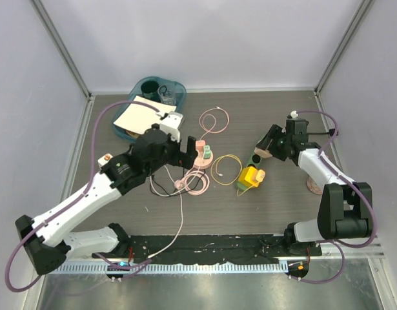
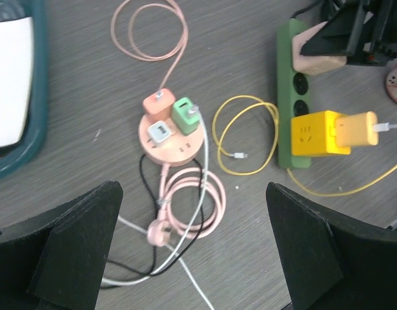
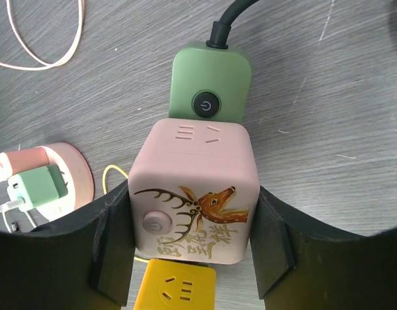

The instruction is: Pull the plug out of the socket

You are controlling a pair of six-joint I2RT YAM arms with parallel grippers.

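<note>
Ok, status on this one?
Left gripper open, above round hub. Right gripper shut on pink cube, cube seated in strip. Yellow cube beside it, no obstruction.

L arm, R arm: white links, black joints; L gripper, R gripper are moulded black; purple cables are looped alongside.

The fixed camera, above and behind my two bases, looks down on the whole worktop with both arms in frame. My left wrist camera hangs high and faces down at a slant past its black fingers at the round pink socket and green power strip. My right wrist camera sits very close over the pink cube plug. All three views share the round socket and the yellow cube.
</note>
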